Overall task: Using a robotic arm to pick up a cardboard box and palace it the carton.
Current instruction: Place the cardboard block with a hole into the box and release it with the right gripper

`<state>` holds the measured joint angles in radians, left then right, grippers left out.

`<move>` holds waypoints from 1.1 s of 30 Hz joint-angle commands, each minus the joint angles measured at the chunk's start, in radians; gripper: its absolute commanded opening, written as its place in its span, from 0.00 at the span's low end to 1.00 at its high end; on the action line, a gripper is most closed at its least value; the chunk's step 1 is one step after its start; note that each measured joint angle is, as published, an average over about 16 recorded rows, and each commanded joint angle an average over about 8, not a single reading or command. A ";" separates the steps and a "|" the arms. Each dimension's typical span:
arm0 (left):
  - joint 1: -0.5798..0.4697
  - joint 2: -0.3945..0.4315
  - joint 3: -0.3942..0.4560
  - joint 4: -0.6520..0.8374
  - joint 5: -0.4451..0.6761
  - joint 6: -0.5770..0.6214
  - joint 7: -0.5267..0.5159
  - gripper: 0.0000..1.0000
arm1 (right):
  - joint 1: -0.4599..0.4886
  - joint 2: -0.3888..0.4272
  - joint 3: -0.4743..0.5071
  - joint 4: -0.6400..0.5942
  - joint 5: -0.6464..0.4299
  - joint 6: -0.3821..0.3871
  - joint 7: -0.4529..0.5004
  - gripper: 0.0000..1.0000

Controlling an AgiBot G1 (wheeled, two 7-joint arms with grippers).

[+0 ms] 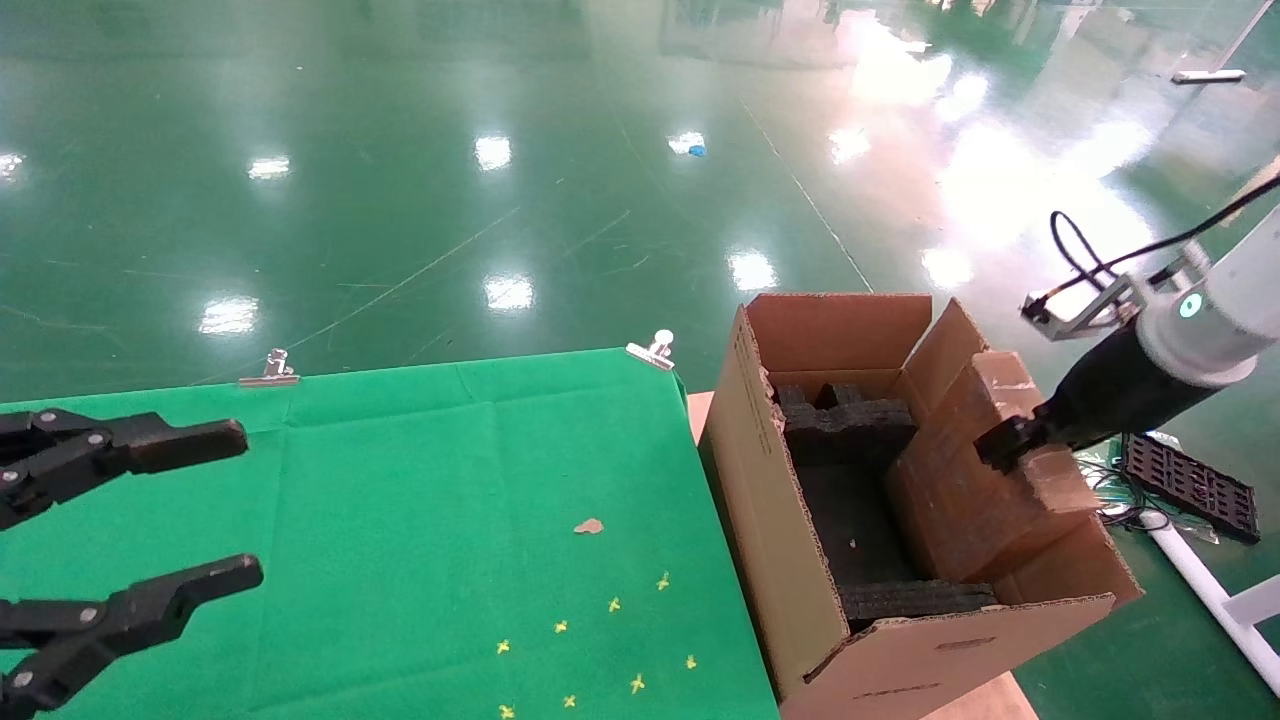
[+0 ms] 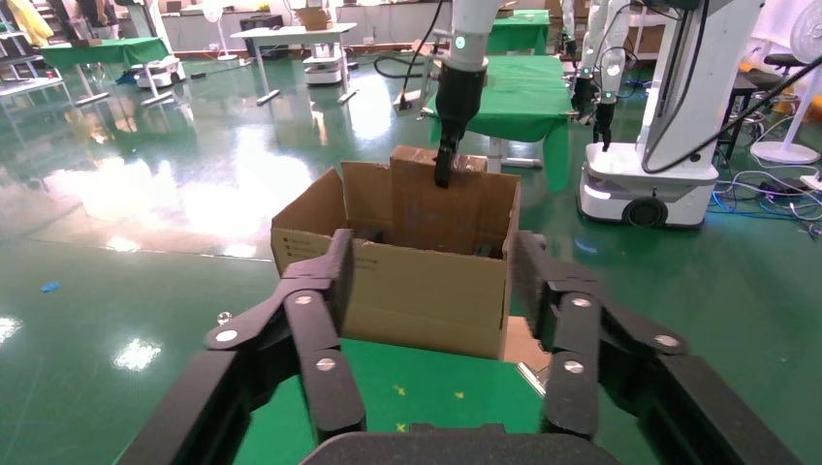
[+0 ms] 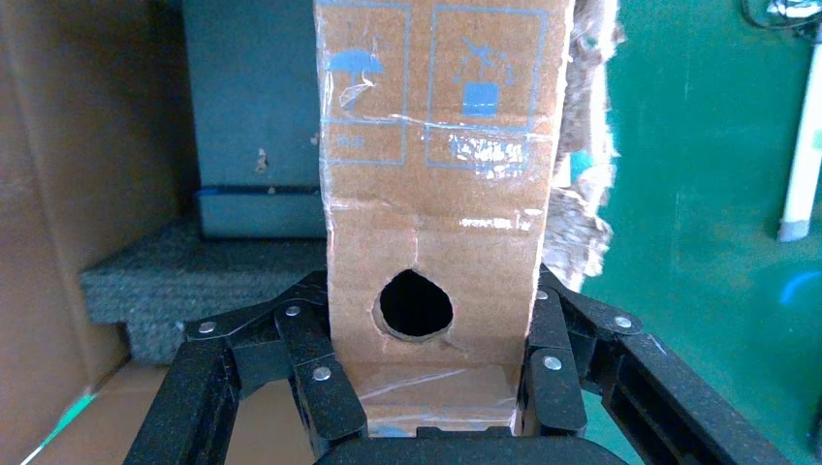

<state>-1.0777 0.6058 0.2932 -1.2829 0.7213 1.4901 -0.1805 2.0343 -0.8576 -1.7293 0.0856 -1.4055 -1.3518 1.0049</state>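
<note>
The carton [image 1: 760, 500] stands open on the right end of the table, lined with black foam blocks [image 1: 850, 430]. My right gripper [image 1: 1005, 440], on the white robotic arm [image 1: 1215, 320], is shut on the cardboard box [image 1: 960, 490]. It holds the box tilted, with the lower part inside the carton by the right wall. In the right wrist view the fingers [image 3: 320, 373] clamp both sides of the cardboard box [image 3: 436, 213], by its round hole [image 3: 415, 303]; foam [image 3: 194, 281] lies beyond. My left gripper [image 1: 250, 503] hangs open over the table's left side, holding nothing.
The green-cloth table [image 1: 400, 480] carries two metal clips [image 1: 270, 370] [image 1: 655, 348], a small brown scrap [image 1: 589, 526] and several yellow cross marks. A black grid tray [image 1: 1190, 485] and cables lie on the floor right of the carton. The carton's ragged flap [image 3: 582, 194] is beside the held box.
</note>
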 commanded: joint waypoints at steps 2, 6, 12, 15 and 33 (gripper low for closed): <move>0.000 0.000 0.000 0.000 0.000 0.000 0.000 1.00 | -0.043 -0.005 0.010 -0.018 0.016 0.033 -0.003 0.00; 0.000 0.000 0.000 0.000 0.000 0.000 0.000 1.00 | -0.105 -0.012 0.025 -0.031 0.039 0.086 -0.010 0.00; 0.000 0.000 0.001 0.000 -0.001 0.000 0.000 1.00 | -0.193 -0.015 0.052 -0.039 0.078 0.150 -0.030 0.00; 0.000 0.000 0.001 0.000 -0.001 0.000 0.000 1.00 | -0.232 -0.022 0.057 -0.042 0.086 0.181 -0.042 0.00; 0.000 -0.001 0.002 0.000 -0.001 -0.001 0.001 1.00 | -0.277 -0.035 0.070 -0.065 0.105 0.214 -0.101 1.00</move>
<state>-1.0781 0.6050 0.2952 -1.2829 0.7199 1.4893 -0.1795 1.7578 -0.8931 -1.6601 0.0217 -1.3012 -1.1380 0.9043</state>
